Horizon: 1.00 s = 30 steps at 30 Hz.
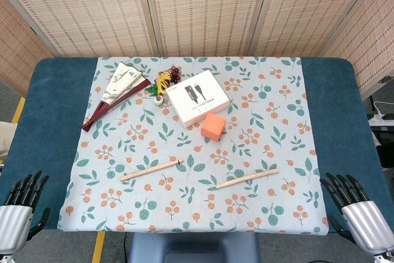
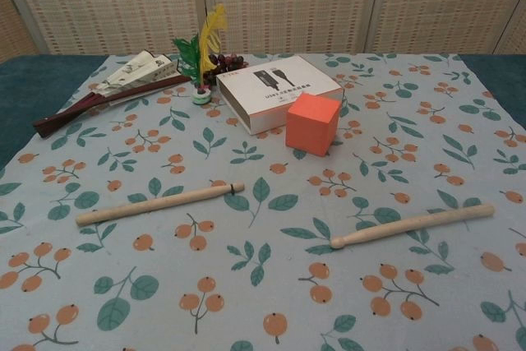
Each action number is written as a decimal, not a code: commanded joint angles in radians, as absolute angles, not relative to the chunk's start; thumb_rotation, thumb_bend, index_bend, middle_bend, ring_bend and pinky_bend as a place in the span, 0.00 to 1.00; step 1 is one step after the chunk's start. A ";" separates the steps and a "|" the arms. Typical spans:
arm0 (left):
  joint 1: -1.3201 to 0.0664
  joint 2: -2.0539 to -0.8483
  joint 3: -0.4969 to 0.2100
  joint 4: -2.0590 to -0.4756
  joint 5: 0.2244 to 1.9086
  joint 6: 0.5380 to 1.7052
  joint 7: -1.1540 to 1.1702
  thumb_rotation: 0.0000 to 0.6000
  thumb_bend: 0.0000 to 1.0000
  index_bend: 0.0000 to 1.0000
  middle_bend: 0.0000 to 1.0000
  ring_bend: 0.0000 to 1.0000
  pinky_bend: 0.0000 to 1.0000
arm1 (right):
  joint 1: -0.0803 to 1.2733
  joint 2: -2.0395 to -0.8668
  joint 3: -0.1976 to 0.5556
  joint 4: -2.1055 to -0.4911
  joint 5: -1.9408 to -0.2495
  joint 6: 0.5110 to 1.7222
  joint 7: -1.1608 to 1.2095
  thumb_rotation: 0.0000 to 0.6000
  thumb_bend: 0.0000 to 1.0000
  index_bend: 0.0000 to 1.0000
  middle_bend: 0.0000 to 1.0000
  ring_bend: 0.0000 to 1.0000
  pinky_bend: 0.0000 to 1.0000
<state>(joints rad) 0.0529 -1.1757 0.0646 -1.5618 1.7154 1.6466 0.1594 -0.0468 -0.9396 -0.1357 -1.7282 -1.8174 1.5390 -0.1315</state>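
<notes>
Two wooden sticks lie on the patterned cloth [image 1: 271, 84]: the left stick [image 1: 151, 169] [image 2: 160, 204] and the right stick [image 1: 247, 178] [image 2: 412, 226]. Behind them sit an orange cube [image 1: 213, 127] [image 2: 312, 123] and a white box [image 1: 198, 97] [image 2: 279, 91]. My left hand [image 1: 18, 209] hovers at the near left corner, fingers apart, holding nothing. My right hand [image 1: 357, 209] hovers at the near right corner, likewise empty with fingers spread. Neither hand shows in the chest view.
A folded fan [image 1: 117, 93] [image 2: 107, 88] lies at the back left. A feathered shuttlecock toy [image 1: 163, 83] [image 2: 205, 59] rests next to the box. The blue table [image 1: 55, 115] extends past the cloth on both sides. Woven screens [image 1: 203, 4] stand behind.
</notes>
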 commanded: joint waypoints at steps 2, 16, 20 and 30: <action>0.047 -1.183 0.069 -1.558 1.727 1.639 0.162 1.00 0.44 0.00 0.01 0.01 0.14 | -0.042 -0.946 -0.135 -1.727 -1.823 1.534 -0.132 1.00 0.30 0.00 0.00 0.00 0.00; -0.141 -1.512 -0.034 -1.399 1.685 1.413 0.241 1.00 0.46 0.19 0.32 0.11 0.13 | 0.038 -1.079 -0.059 -1.704 -1.773 1.429 -0.227 1.00 0.30 0.00 0.00 0.00 0.00; -0.184 -1.602 -0.050 -1.361 1.674 1.370 0.317 1.00 0.46 0.19 0.31 0.11 0.13 | 0.064 -1.098 -0.041 -1.728 -1.759 1.398 -0.277 1.00 0.30 0.00 0.00 0.00 0.00; -0.233 -1.764 -0.060 -1.273 1.638 1.328 0.474 1.00 0.41 0.25 0.35 0.15 0.14 | 0.093 -1.114 -0.035 -1.765 -1.731 1.350 -0.360 1.00 0.30 0.00 0.00 0.00 0.00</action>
